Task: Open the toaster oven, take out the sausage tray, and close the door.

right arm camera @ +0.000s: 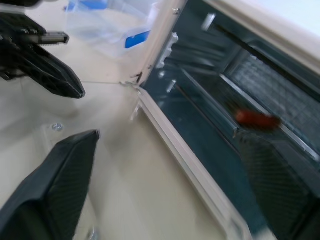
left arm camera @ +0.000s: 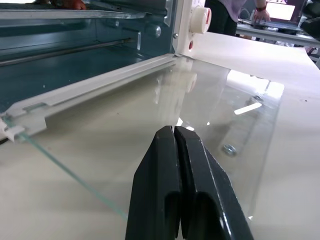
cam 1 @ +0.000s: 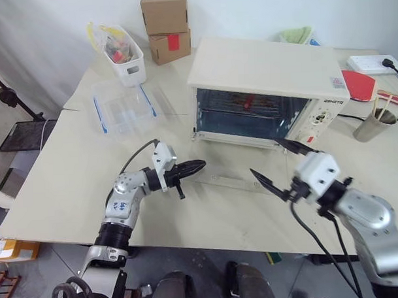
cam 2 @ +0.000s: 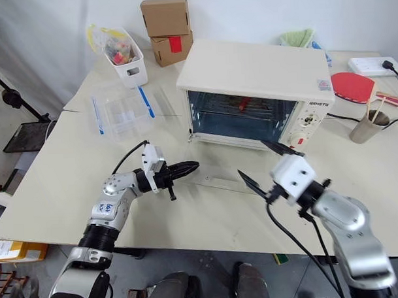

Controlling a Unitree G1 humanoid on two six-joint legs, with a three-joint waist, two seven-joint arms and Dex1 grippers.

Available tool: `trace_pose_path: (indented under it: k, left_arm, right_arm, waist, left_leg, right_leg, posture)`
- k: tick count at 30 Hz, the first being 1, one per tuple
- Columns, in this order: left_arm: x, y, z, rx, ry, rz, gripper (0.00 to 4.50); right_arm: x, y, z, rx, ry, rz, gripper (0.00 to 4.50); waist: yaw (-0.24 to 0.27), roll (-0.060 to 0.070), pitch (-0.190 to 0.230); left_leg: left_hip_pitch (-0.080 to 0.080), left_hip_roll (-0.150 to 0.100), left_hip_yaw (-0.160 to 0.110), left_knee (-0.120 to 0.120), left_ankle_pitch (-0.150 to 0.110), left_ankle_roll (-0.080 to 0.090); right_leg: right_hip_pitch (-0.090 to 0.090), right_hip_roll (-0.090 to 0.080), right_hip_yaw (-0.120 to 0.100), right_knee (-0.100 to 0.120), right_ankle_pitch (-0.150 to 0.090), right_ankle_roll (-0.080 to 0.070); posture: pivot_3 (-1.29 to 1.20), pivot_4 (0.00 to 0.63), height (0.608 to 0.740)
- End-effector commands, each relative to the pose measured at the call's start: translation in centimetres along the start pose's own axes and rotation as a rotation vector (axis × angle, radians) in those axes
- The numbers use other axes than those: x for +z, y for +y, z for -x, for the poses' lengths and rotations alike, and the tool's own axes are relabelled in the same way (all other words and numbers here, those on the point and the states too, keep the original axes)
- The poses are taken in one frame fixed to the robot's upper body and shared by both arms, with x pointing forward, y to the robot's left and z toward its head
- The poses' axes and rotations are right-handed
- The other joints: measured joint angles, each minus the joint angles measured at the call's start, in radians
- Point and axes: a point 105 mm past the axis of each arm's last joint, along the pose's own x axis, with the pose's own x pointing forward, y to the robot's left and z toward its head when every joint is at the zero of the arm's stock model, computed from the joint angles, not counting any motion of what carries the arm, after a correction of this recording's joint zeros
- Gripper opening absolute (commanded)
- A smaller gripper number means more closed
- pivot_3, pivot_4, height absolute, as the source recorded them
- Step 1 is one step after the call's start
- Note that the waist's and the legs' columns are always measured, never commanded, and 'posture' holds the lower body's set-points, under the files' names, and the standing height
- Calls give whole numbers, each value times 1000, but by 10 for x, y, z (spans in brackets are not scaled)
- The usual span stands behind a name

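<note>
The cream-white toaster oven (cam 1: 261, 65) stands at the back middle of the table with its cavity exposed. Its glass door (left arm camera: 220, 110) lies folded down flat in front of it. Inside, a red sausage (right arm camera: 255, 119) rests on the silver sausage tray (right arm camera: 280, 95), high in the cavity. My left gripper (cam 1: 198, 166) is shut with nothing in it and hovers just above the door's front left part. My right gripper (cam 1: 264, 156) is wide open above the door, in front of the oven's right half, and points into the cavity.
A clear plastic container with blue clips (cam 1: 122, 106) and a white bin (cam 1: 124, 60) stand at the left, with cardboard boxes (cam 1: 165, 26) behind them. Right of the oven are a red paddle (cam 1: 359, 84), a power strip (cam 1: 369, 64) and a cup with sticks (cam 1: 373, 123).
</note>
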Motion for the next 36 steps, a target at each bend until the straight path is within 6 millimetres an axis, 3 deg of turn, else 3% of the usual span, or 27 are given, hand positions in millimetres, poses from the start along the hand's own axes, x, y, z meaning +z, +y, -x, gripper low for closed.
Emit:
trace_pose_path:
  k: [1, 4, 12, 17, 23, 27, 36]
  left_arm:
    - [9, 0, 6, 48, -38, -1, 1163]
    - [28, 0, 24, 107, -101, -14, 1953]
    - [61, -7, 70, 268, -154, -72, 4360]
    - [64, -23, 75, 284, -140, -76, 4436]
    - [62, -29, 64, 279, -125, -73, 4436]
    - [62, -28, 51, 247, -127, -71, 4500]
    - [70, -6, 9, 143, -170, -95, 4500]
  right_arm:
    - [-6, -11, -22, -99, 54, 113, 4500]
    - [-11, -20, -47, -153, 94, 252, 4500]
    - [-33, -38, -77, -250, 270, 536, 4500]
    - [-35, -43, -91, -307, 273, 573, 4500]
    - [-45, -49, -102, -318, 320, 592, 4500]
    - [-50, -54, -107, -340, 351, 624, 3778]
    - [-39, -59, -120, -371, 318, 645, 728]
  waist:
    - [4, 0, 0]
    - [-8, 0, 0]
    - [-31, 0, 0]
    - [-34, 0, 0]
    - [-38, 0, 0]
    - [-45, 0, 0]
    - [-48, 0, 0]
  left_leg:
    - [0, 0, 0, 0, 0, 0]
    - [-2, 0, -2, 0, 0, 0]
    - [-5, 1, -5, 1, 0, 0]
    - [-5, 0, -5, 1, 0, -1]
    - [-5, 0, -5, 2, 0, -1]
    - [-5, 0, -5, 1, 0, -1]
    - [-5, 1, -5, 1, 1, -2]
  right_leg:
    - [0, -1, 0, 0, 0, 0]
    - [-1, -1, -1, 0, 0, -1]
    - [-2, -2, -3, 0, 0, -1]
    - [-1, -1, -3, 0, -1, -1]
    - [-1, -1, -3, 1, -1, -1]
    - [-2, 1, -3, 0, -1, -1]
    - [-2, 4, -3, 1, -1, -1]
  posture:
    - [0, 150, 740]
    - [0, 150, 740]
    - [0, 150, 740]
    - [0, 150, 740]
    - [0, 150, 740]
    - [0, 150, 740]
    - [0, 150, 740]
